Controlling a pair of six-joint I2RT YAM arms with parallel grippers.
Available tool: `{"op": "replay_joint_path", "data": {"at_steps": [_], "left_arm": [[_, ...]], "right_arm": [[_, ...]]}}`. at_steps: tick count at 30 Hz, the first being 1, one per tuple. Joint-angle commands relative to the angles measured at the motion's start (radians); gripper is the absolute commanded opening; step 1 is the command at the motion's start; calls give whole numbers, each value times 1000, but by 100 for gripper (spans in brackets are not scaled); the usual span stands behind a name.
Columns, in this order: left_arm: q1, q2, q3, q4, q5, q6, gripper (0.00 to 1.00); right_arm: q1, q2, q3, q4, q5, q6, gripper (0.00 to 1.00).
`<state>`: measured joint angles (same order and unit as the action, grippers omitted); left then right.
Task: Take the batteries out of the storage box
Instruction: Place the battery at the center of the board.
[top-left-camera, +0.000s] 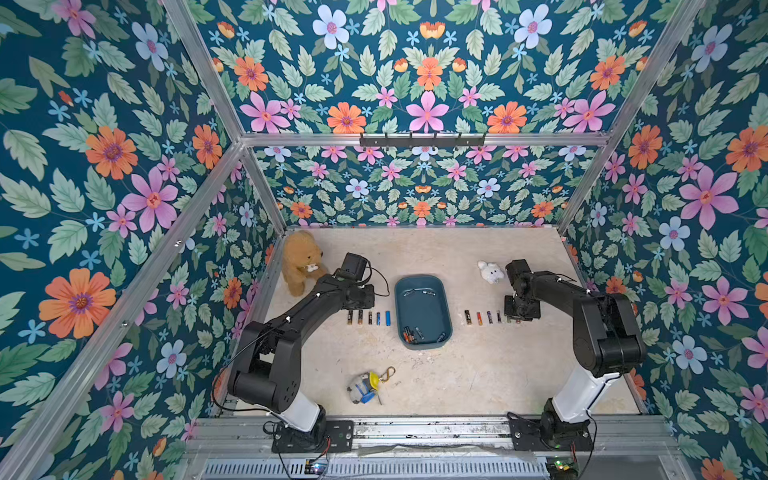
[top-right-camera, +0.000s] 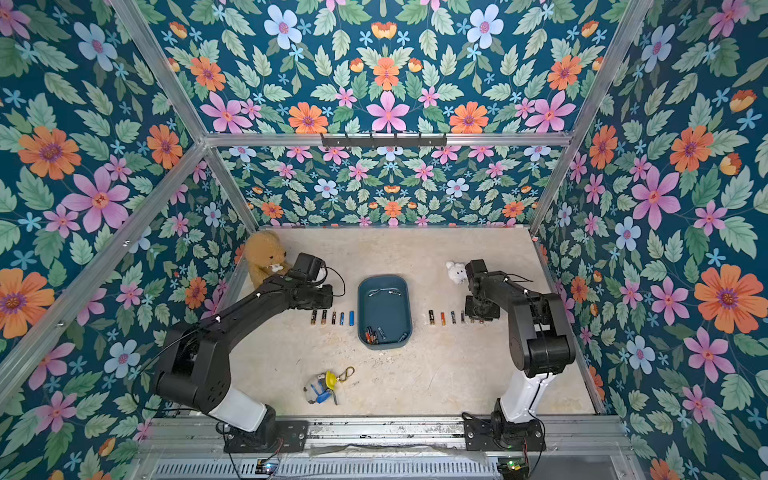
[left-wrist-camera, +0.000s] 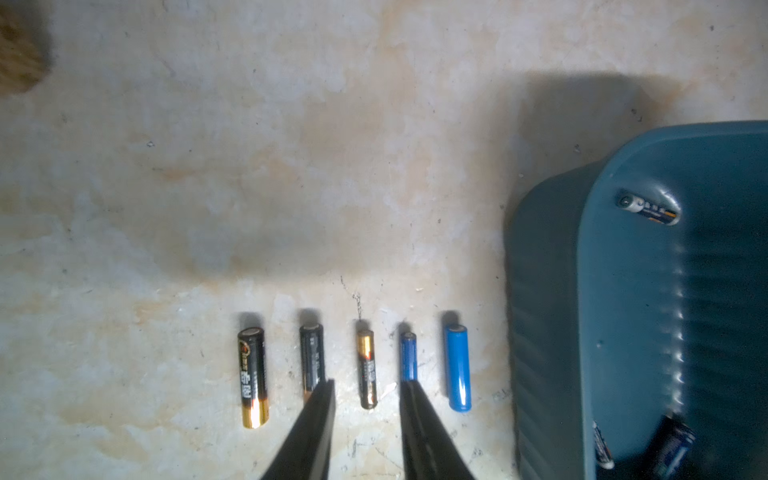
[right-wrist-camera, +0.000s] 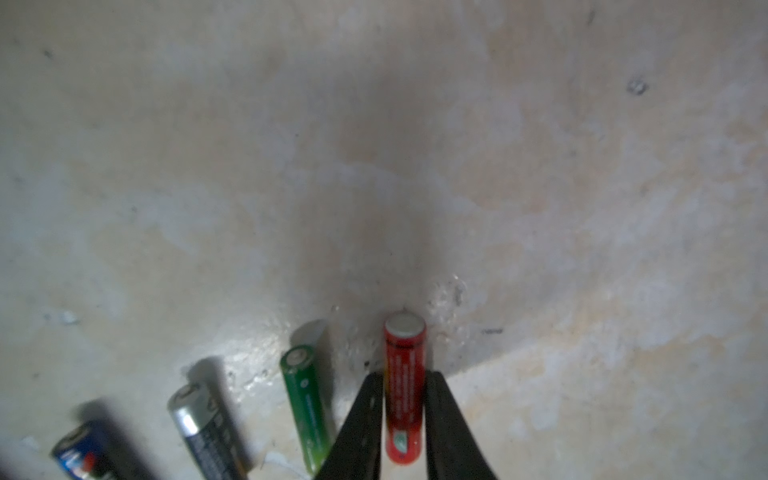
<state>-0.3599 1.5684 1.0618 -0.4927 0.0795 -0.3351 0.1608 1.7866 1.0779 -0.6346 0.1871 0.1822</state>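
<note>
The teal storage box (top-left-camera: 424, 316) sits mid-table in both top views, and several batteries (top-left-camera: 411, 334) lie in its near end with a few more at the far wall. Left of the box, a row of several batteries (left-wrist-camera: 457, 365) lies on the table. My left gripper (left-wrist-camera: 368, 384) hovers over this row, open, its tips either side of a small black-and-gold battery (left-wrist-camera: 367, 365) without touching it. Right of the box lies another row (top-left-camera: 479, 318). At its outer end my right gripper (right-wrist-camera: 404, 376) hugs a red battery (right-wrist-camera: 404, 353) lying on the table, next to a green battery (right-wrist-camera: 305, 395).
A brown teddy bear (top-left-camera: 299, 262) sits at the back left beside the left arm. A small white plush toy (top-left-camera: 491, 272) lies at the back right. A keychain toy (top-left-camera: 365, 386) lies near the front. Metal frame rails and flowered walls enclose the table.
</note>
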Motion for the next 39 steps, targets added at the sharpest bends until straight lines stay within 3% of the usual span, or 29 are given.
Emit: {"op": "replay_joint_path", "data": {"at_steps": [1,39], "left_arm": [[1,-8,0,0,-8,-2,33],[-1,-15,50,-30,-4,2,35]], "right_arm": [[1,5,3,-13,-23,-4,24],[8,-58,90,-74,-10,13,26]]}}
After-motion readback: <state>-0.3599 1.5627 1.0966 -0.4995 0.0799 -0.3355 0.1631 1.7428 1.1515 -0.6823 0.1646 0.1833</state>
